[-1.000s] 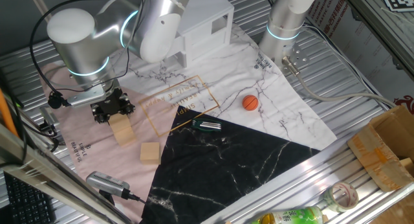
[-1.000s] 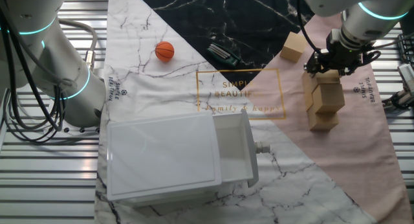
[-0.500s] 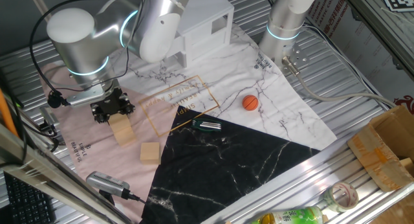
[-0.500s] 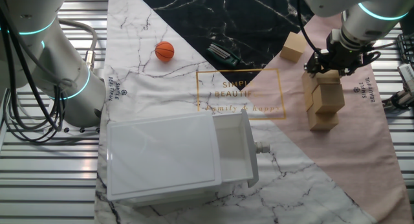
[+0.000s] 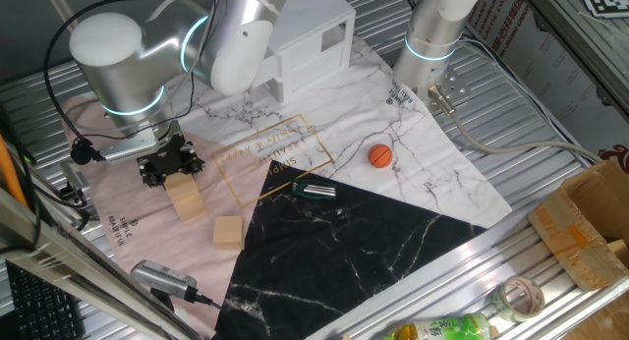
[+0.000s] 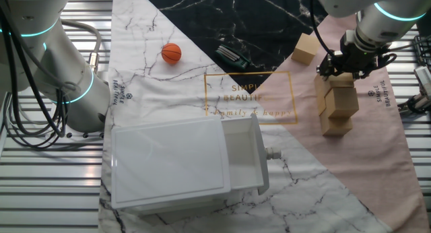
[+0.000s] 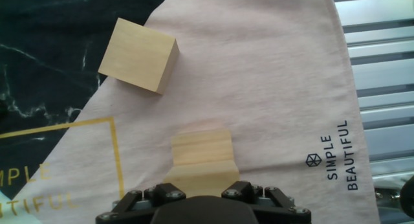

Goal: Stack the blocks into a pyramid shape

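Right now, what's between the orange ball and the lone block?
In the other fixed view, a small dark green tool lies between the ball and the lone block.

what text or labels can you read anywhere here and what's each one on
"SIMPLE BEAUTIFUL", with a small cube logo: pink part of the mat, near its edge.
"SIMPLE BEAUTIFUL", gold, inside the gold frame at the mat's middle; the script line beneath reads "family & happy".
Small print on the white marble part: too small to read.
Bottle label: unreadable.
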`<state>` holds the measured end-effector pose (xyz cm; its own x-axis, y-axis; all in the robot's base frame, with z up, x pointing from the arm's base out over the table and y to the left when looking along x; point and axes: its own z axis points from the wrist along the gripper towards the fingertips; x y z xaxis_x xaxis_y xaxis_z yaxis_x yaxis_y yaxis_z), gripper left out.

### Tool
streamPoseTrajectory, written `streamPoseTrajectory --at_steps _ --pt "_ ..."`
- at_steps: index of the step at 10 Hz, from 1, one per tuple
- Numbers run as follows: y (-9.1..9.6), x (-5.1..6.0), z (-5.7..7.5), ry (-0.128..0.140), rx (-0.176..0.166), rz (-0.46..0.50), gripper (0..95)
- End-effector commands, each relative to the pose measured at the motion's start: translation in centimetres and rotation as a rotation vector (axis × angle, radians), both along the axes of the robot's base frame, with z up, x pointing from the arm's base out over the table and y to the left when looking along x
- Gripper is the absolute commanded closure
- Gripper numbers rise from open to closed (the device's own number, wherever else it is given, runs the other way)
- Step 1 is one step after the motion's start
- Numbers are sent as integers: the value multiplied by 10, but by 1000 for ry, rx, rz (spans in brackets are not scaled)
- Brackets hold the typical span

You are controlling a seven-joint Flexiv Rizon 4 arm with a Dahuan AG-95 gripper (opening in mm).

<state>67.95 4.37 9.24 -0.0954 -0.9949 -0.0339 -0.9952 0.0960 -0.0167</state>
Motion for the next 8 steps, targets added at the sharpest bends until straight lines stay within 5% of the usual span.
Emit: streamPoseTrajectory --at_steps 1,3,4,6,7,8 --pt "0 0 0 -3 0 -3 950" --pt "0 0 0 -3 -1 -2 950" --pt "0 0 0 -4 -2 -2 760" --pt "0 0 0 -5 -2 -3 760" --pt "0 0 0 -5 -3 -2 570" --pt "0 0 0 -5 -3 -1 570"
